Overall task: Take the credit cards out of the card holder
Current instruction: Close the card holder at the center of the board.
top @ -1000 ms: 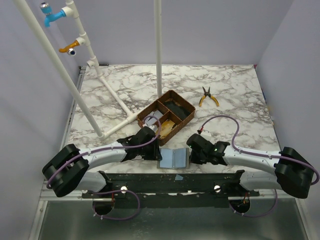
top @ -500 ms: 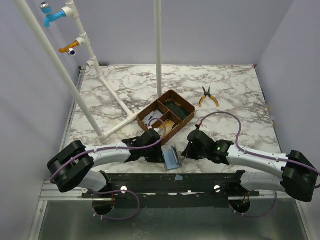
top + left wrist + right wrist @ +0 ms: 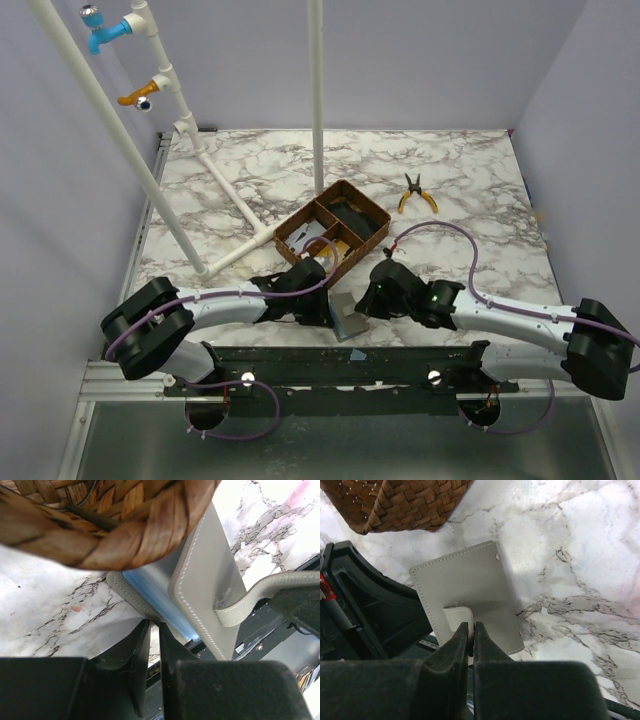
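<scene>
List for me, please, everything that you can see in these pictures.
table: one, white marble with grey veins, under everything.
tray: one, brown woven, three compartments, middle of the table.
card holder: one, grey outside and pale blue inside, partly open and tilted up just in front of the tray, between the two grippers.
pliers: one pair, yellow handles, right of the tray and farther back.
pipe frame: one, white, left and back of the table.
blue fitting: one, top of the frame.
orange fitting: one, just below the blue one.
left gripper: one, black, closed on the holder's lower cover edge.
right gripper: one, black, closed on the holder's strap.
</scene>
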Motion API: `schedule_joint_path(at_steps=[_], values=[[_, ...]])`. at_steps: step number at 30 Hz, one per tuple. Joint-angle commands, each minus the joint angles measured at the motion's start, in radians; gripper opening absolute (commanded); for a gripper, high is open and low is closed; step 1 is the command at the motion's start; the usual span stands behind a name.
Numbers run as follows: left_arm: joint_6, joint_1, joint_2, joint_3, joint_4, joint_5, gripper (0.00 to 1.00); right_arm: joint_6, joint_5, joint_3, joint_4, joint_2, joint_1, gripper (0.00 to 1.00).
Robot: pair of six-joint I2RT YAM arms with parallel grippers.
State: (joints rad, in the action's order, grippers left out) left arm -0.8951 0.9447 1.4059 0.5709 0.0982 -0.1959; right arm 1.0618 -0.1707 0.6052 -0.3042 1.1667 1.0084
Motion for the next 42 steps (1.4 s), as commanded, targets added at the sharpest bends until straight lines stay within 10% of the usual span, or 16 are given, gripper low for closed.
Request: schedule_joint_path(at_steps=[1,13,42], values=[[0.008,0.006,0.018,0.041,0.015,0.01,0.15,0.032,-0.022,0.027,-0.029,-0.023,0.034,0.02],[0.033,0.006,0.069,0.127,0.034,-0.014,0.14,0.092,-0.093,0.04,-0.085,-0.048,0.107,0.01],[0.032,-0.057,-0.395,0.05,0.422,0.216,0.21,-0.059,-0.079,0.318,-0.088,0.313,0.187,0.15]])
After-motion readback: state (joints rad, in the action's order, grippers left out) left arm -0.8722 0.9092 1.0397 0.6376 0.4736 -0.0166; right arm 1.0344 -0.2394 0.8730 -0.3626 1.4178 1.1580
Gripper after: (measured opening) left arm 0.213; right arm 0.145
